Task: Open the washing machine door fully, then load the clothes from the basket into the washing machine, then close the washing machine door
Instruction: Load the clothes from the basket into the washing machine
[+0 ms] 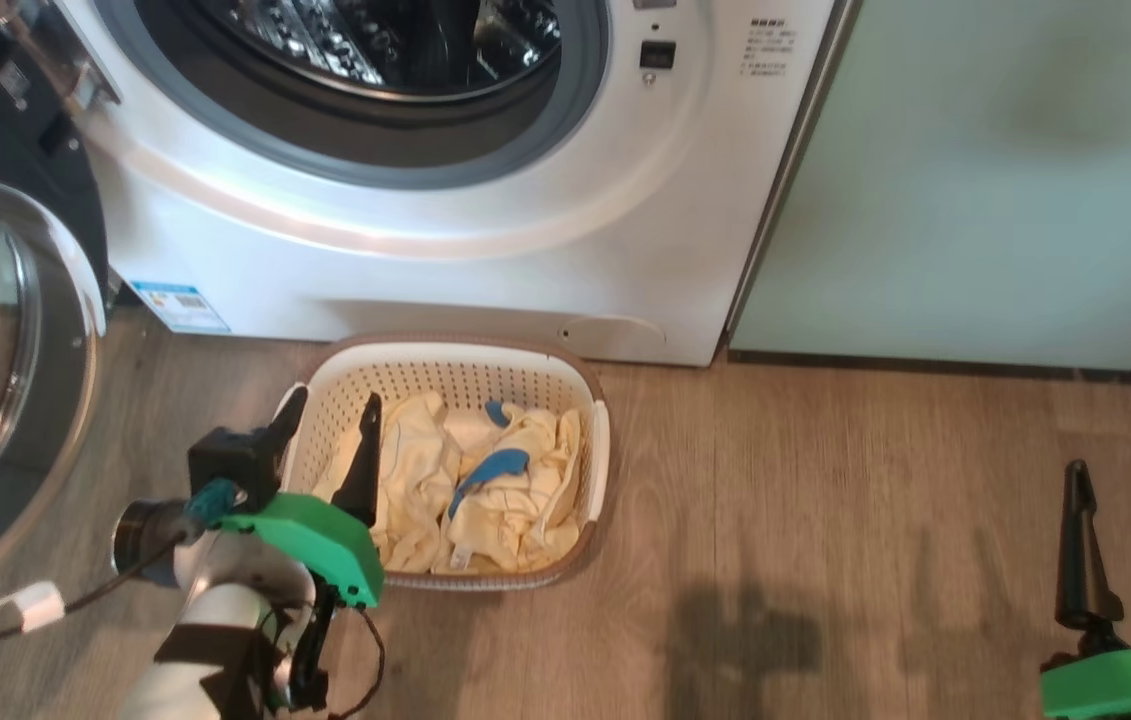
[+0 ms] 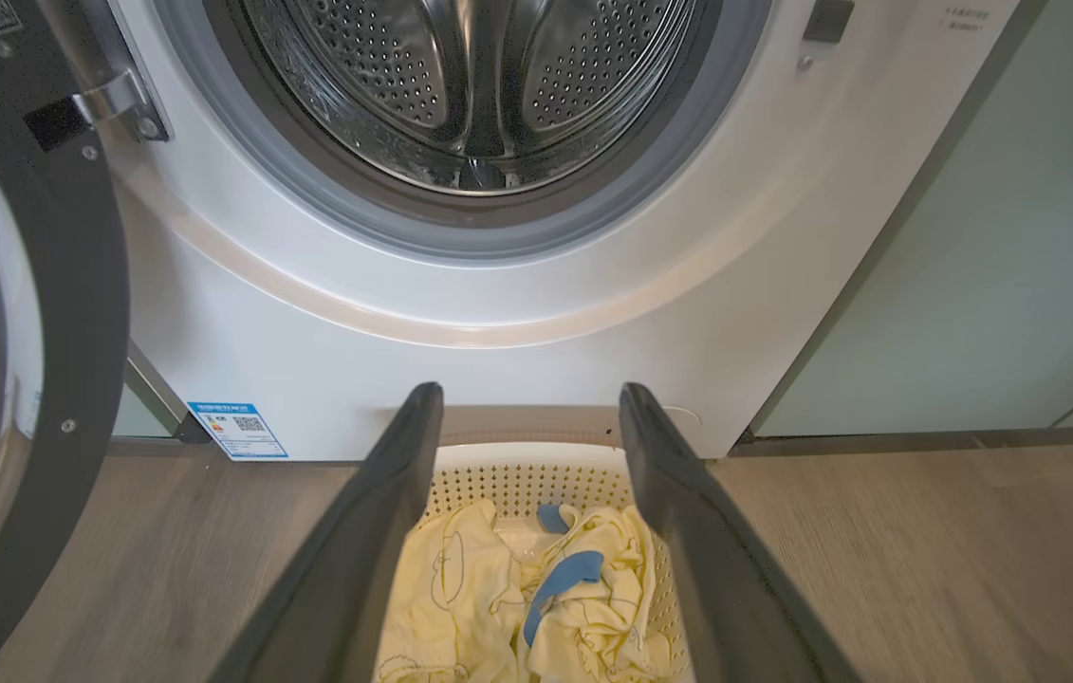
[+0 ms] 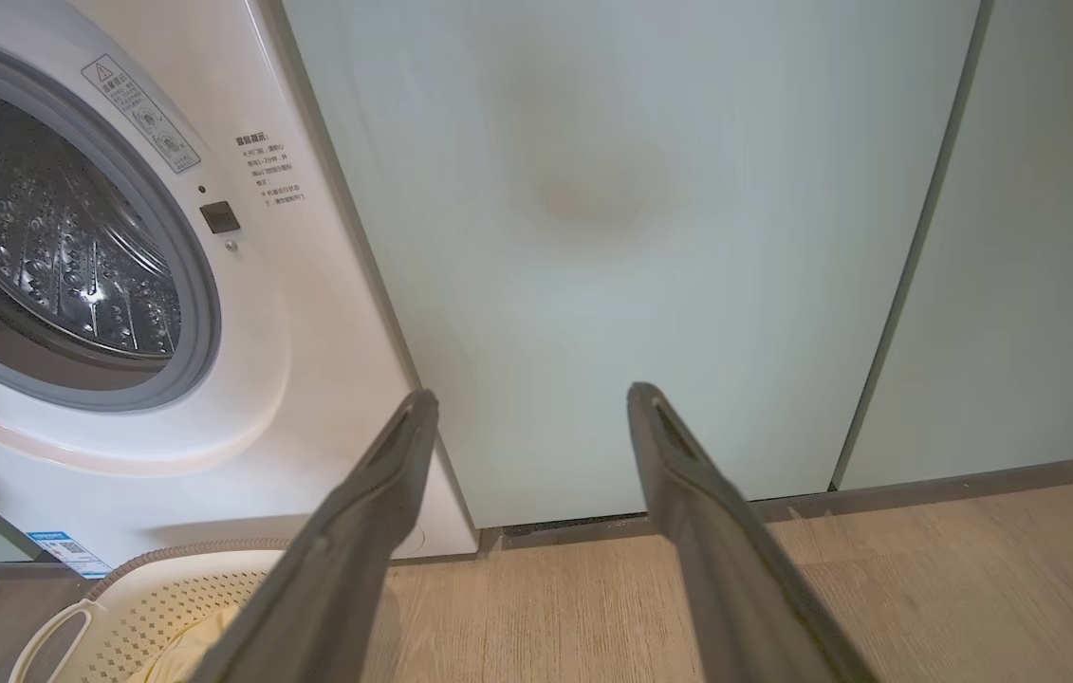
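In the head view the door (image 1: pixel 15 400) stands swung out to the left of the machine (image 1: pixel 425 290), so I judge the opening step done, and the loading is the step in hand. The basket (image 1: pixel 465 380) sits on the floor (image 1: pixel 825 520) just in front of the machine, with all the clothes (image 1: pixel 485 490) in it. The left claw (image 1: pixel 335 400) hovers wide open over the left part of the basket, and one finger seems near the left rim. To do it well, it should move a little toward the middle, so both fingers go down inside the rim, then close on a thick fold of the heap, lift clear of the rim and carry it deep past the grey gasket (image 1: pixel 525 160). The right claw (image 1: pixel 1120 475) is open too, holds nothing and is well apart to the right. A blue-edged sticker (image 1: pixel 180 305) is at the low left corner of the machine. In the left wrist view this sticker shows a square code and small print that I cannot read, and the clothes lie between the two open fingers, under the empty drum (image 2: pixel 479 85). In the right wrist view a warning label (image 3: pixel 142 114) with a triangle sign and some printed lines (image 3: pixel 268 171) are beside the opening, too small to read. I see no brand name. A pale green cabinet (image 3: pixel 640 237) is behind the open fingers.
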### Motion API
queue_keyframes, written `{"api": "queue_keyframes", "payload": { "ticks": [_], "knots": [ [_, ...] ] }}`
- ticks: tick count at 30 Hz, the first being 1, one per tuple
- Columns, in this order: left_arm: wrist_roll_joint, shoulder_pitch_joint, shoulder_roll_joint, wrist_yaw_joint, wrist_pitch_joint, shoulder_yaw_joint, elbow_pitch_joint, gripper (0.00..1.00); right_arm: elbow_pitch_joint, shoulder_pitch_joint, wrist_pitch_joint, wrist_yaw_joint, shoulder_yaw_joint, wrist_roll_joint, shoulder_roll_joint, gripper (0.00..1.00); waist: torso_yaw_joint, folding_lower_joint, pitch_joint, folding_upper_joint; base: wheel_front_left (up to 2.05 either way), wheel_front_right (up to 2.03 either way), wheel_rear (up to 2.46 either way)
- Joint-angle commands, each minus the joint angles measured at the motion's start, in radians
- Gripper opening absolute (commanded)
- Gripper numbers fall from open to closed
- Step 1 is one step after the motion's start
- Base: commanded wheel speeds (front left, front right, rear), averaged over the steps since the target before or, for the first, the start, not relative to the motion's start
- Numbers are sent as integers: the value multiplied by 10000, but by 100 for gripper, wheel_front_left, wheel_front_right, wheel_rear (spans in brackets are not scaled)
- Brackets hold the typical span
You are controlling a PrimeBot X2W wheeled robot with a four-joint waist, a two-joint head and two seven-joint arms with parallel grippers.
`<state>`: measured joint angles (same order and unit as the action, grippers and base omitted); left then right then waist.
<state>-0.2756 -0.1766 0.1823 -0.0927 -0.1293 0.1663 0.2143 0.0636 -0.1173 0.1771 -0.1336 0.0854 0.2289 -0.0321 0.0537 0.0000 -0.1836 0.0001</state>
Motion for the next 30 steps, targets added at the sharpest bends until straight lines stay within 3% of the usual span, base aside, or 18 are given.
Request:
{"api": "queue_keyframes", "payload": {
  "ticks": [1, 8, 19, 23, 30],
  "knots": [
    [-81, -640, 242, 57, 100, -265, -11, 100, 287, 443, 109, 29, -257, 50, -181, 100, 9, 0, -252, -1, 0, 0, 0],
    [-199, -1428, 191, 358, 291, -48, 1291, 100, 294, 737, 190, 29, -354, 124, -181, 100, 105, 0, -1004, -1, 0, 0, 0],
    [-252, -3623, -94, 1025, 43, 407, 4507, 100, 194, 1529, 461, 29, -576, 304, -181, 100, 405, 0, -2855, -1, 0, 0, 0],
    [-321, -4750, -253, 1369, -116, 538, 6172, 100, 92, 1978, 618, 29, -707, 530, -181, 100, 701, 0, -3773, -1, 0, 0, 0],
    [-531, -6212, -330, 1839, -237, 643, 7884, 100, -67, 2662, 785, 29, -974, 881, -181, 100, 1236, 0, -5233, -1, 0, 0, 0]
  ]
}}
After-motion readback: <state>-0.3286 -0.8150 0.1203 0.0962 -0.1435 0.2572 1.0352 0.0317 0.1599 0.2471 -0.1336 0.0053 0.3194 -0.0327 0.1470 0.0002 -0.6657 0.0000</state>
